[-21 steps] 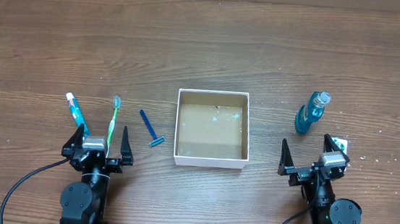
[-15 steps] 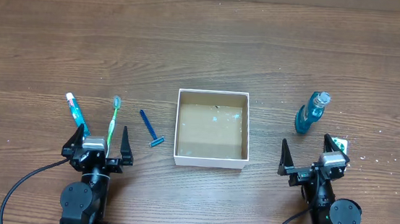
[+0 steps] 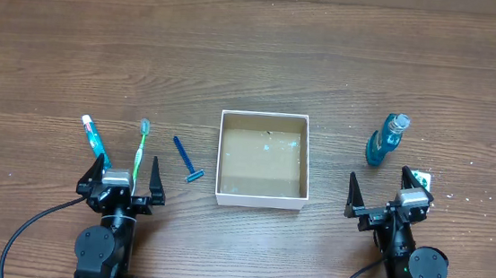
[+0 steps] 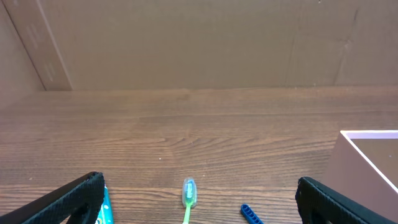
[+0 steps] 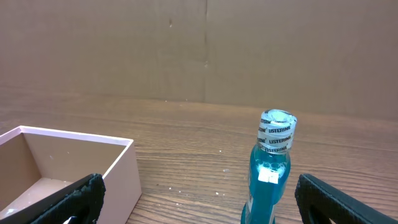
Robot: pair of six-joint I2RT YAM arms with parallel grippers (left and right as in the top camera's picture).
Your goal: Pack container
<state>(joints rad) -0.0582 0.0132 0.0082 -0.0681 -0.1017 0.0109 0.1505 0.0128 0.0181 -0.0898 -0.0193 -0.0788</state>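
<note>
The container (image 3: 260,194), a square white-walled box with a brown floor, sits mid-table and holds nothing; its corner shows in the left wrist view (image 4: 367,149) and in the right wrist view (image 5: 118,171). Left of it lie a blue razor (image 3: 187,161), a green toothbrush (image 3: 140,152) and a toothpaste tube (image 3: 93,134). A blue mouthwash bottle (image 3: 385,140) stands at the right, also in the right wrist view (image 5: 268,171). My left gripper (image 3: 125,180) is open and empty near the toothbrush (image 4: 188,198). My right gripper (image 3: 379,194) is open and empty near the bottle.
A small white and green item (image 3: 421,179) lies by my right gripper's right finger. A brown cardboard wall (image 4: 199,43) stands along the far edge of the wooden table (image 3: 255,59).
</note>
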